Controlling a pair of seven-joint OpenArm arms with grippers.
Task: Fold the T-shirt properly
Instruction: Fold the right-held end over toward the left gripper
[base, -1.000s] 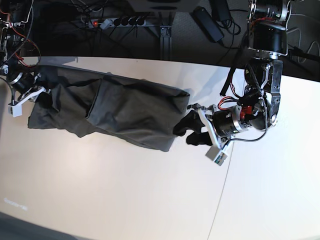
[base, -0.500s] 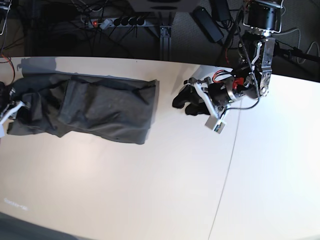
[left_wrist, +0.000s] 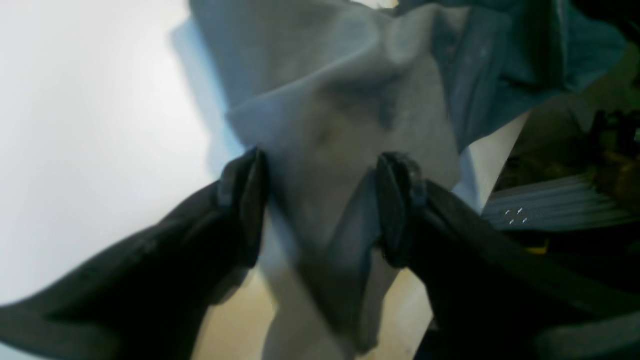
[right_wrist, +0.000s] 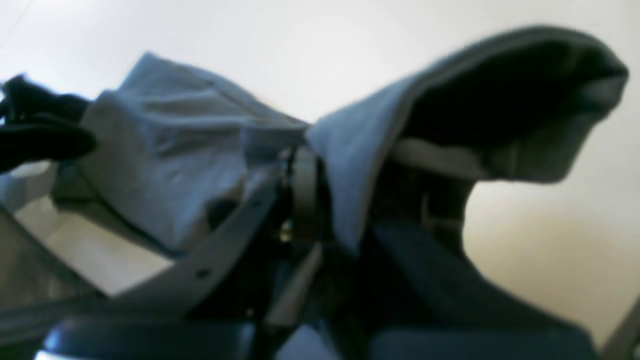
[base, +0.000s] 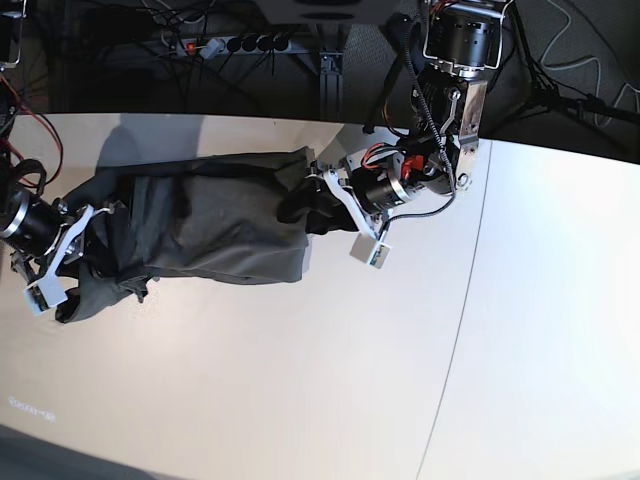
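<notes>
The T-shirt (base: 200, 220) lies as a dark, loosely folded band across the back left of the white table (base: 300, 380). At its right edge is my left gripper (base: 300, 205). In the left wrist view this gripper (left_wrist: 320, 205) is open, and a wrinkled fold of the T-shirt (left_wrist: 320, 100) runs between its two black fingertips (left_wrist: 245, 200). My right gripper (base: 72, 248) is at the shirt's bunched left end. In the blurred right wrist view the gripper (right_wrist: 315, 195) is shut on the T-shirt (right_wrist: 165, 165), and the cloth drapes over it.
A seam (base: 455, 340) runs down the table on the right. Behind the table's far edge are a power strip (base: 230, 43), cables and a metal post (base: 330, 70). The left arm's base (base: 460, 40) hangs over the back edge.
The T-shirt has slid left with the right gripper and bunched at that end. The left gripper lost the cloth, then moved left and back to the shirt's right edge.
</notes>
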